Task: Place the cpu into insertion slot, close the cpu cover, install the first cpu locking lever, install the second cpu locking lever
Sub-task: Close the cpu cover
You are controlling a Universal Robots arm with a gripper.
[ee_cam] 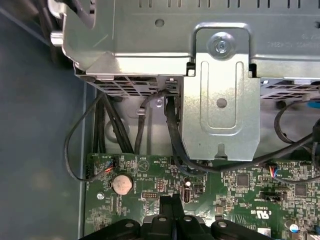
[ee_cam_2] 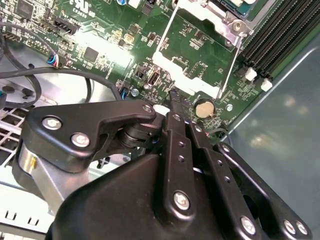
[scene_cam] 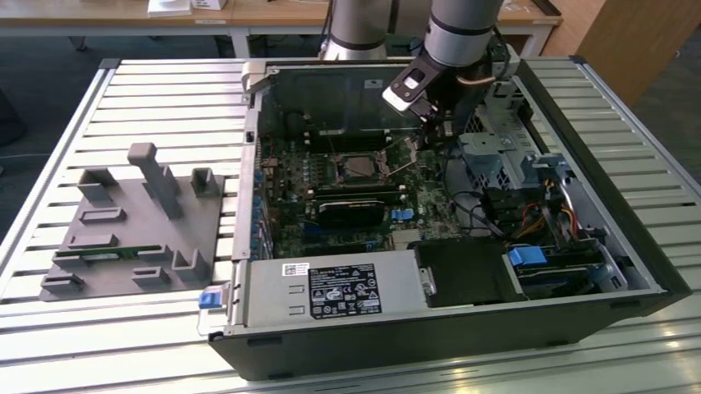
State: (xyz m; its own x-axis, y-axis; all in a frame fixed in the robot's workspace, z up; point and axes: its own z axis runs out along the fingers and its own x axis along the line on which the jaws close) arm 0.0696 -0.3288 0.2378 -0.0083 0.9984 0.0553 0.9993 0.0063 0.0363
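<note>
In the exterior view the insertion slot (scene_cam: 356, 168) sits mid-board inside the open computer case, with the silver cpu cover (scene_cam: 335, 156) standing open to the right of a dark grey square. I cannot tell the cpu from the recess there. My gripper (scene_cam: 436, 130) hangs a little to the exterior view's right of the slot, fingers together with nothing between them. In the second wrist view the gripper (ee_cam_2: 175, 97) nearly touches the green board by a silver plate (ee_cam_2: 185, 75). The two thin sides of the open cpu cover run from the socket frame (ee_cam_2: 230, 22) toward it. In the first wrist view the fingertips (ee_cam: 170, 201) meet over the board.
A coin battery (ee_cam: 121, 185) and black cables (ee_cam: 170, 130) lie close to the fingertips. The metal drive cage (ee_cam: 220, 100) stands just beyond them. Memory slots (ee_cam_2: 275, 35) flank the socket. A grey fixture block (scene_cam: 137, 222) rests on the slatted table, at the exterior view's left.
</note>
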